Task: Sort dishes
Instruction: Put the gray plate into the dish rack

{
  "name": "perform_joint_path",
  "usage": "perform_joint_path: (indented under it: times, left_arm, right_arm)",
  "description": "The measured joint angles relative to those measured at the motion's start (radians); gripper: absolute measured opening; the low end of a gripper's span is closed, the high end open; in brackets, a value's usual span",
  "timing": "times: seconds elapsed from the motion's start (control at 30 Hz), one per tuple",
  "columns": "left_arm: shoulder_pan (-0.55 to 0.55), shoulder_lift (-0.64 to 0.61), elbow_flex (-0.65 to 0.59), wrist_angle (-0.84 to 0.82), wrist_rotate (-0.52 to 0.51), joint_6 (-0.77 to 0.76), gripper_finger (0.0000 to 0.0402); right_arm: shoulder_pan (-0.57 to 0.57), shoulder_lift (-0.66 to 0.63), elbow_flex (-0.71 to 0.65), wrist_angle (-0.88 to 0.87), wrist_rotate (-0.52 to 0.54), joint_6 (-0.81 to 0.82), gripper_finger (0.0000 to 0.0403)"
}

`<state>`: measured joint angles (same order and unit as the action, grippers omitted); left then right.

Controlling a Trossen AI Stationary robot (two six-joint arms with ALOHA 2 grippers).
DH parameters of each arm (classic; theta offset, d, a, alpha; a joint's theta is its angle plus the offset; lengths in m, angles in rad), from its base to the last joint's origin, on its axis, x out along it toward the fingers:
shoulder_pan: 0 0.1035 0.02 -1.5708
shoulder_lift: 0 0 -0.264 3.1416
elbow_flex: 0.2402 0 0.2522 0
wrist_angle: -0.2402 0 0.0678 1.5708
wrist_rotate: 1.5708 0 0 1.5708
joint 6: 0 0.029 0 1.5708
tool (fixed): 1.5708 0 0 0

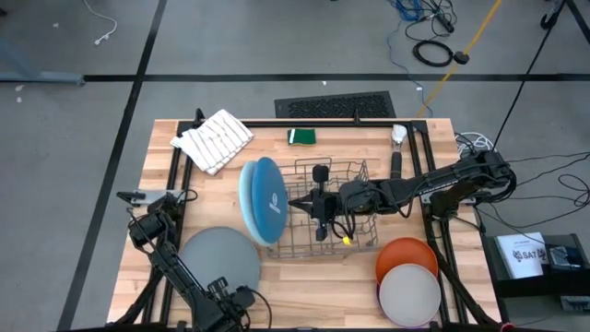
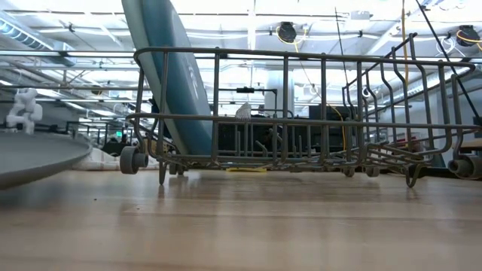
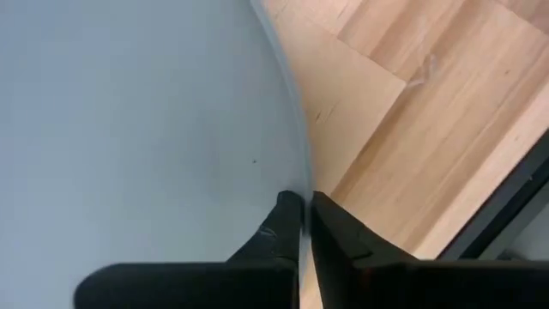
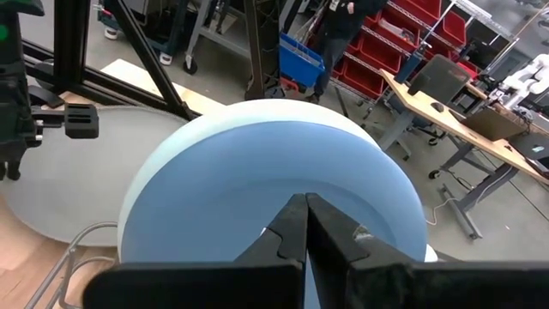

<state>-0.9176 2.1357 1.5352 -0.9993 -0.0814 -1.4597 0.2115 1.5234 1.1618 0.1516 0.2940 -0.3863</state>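
**Obs 1:** Wooden table [image 1: 304, 277] filled the lower middle of the overhead frame, grey floor around it. Wire dish rack [image 1: 334, 210] sat near centre. What was the biggest dish?

**Obs 2:** Grey plate [image 1: 219, 260], flat on the wood at about 8 o'clock from the rack. Left gripper [image 3: 302, 225] was at its near rim, fingers pinched together on the plate's edge.

**Obs 1:** And the blue ones?

**Obs 2:** Darker blue plate [image 1: 269, 198] and light blue plate [image 1: 245, 195] stood on edge side by side at the rack's 9 o'clock end, touching, leaning slightly. Right gripper [image 4: 306, 225] hovered over the rack, pointing at them, fingers pressed together on nothing.

**Obs 1:** Smaller dishes?

**Obs 2:** At 4 o'clock from the rack: off-white plate [image 1: 411, 293] overlapping the orange plate [image 1: 406, 254], a purple plate's [image 1: 381, 297] rim showing beneath.

**Obs 1:** Anything else?

**Obs 2:** White striped cloth [image 1: 215, 140] at 10 o'clock, near the table's far corner. Small green object [image 1: 301, 136] at 12 o'clock.
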Motion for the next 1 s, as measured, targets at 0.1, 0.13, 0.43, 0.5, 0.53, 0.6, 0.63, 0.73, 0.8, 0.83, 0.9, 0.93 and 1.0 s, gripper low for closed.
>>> perform_joint_path:
  times: [0.1, 0.13, 0.43, 0.5, 0.53, 0.6, 0.63, 0.73, 0.8, 0.83, 0.9, 0.93, 1.0]
  left_arm:
    - [0.001, -0.004, 0.009, -0.01, 0.012, 0.001, 0.0006]
    - [0.002, -0.004, 0.017, -0.016, 0.018, 0.002, 0.0005]
    - [0.007, -0.125, 0.119, -0.093, 0.019, 0.044, 0.0001]
    - [0.006, -0.171, 0.134, -0.101, -0.026, 0.055, 0.0]
    - [0.004, -0.197, 0.14, -0.112, -0.059, 0.054, 0.0]
    - [-0.004, -0.258, 0.155, -0.126, -0.135, 0.053, 0.0]
    - [-0.008, -0.287, 0.161, -0.126, -0.176, 0.052, 0.0]
    - [-0.027, -0.366, 0.168, -0.139, -0.29, 0.053, 0.0]
    - [-0.04, -0.414, 0.168, -0.139, -0.358, 0.063, 0.0]
    - [-0.046, -0.437, 0.169, -0.138, -0.39, 0.075, 0.0]
    - [-0.058, -0.477, 0.171, -0.14, -0.449, 0.087, 0.0]
    - [-0.063, -0.491, 0.171, -0.145, -0.474, 0.089, 0.0]
    - [-0.068, -0.511, 0.171, -0.155, -0.501, 0.089, 0.0001]
  right_arm:
    - [0.0, 0.0, 0.0, 0.0, 0.0, 0.0, 0.0]
    - [0.0, 0.0, 0.0, 0.0, 0.0, 0.0, 0.0]
    - [0.0, 0.0, 0.0, 0.0, -0.003, 0.0, 0.0]
    - [0.0, 0.0, 0.0, 0.0, -0.003, 0.0, 0.0]
    - [0.0, 0.0, 0.0, 0.0, -0.004, 0.0, 0.0]
    - [0.0, 0.0, 0.0, 0.0, -0.004, 0.0, 0.0]
    - [0.001, 0.0, 0.0, 0.0, -0.004, 0.0, 0.0]
    - [0.001, 0.0, 0.0, 0.0, -0.004, 0.0, 0.0]
    - [0.001, 0.0, 0.0, 0.0, -0.004, 0.0, 0.0]
    - [0.001, 0.0, 0.0, -0.001, -0.004, 0.0, 0.0]
    - [0.001, 0.0, 0.0, -0.007, -0.005, 0.0, 0.0]
    - [0.001, 0.0, 0.0, -0.01, -0.01, 0.0, 0.0]
    - [0.002, 0.0, 0.0, -0.016, -0.011, 0.0, 0.0]
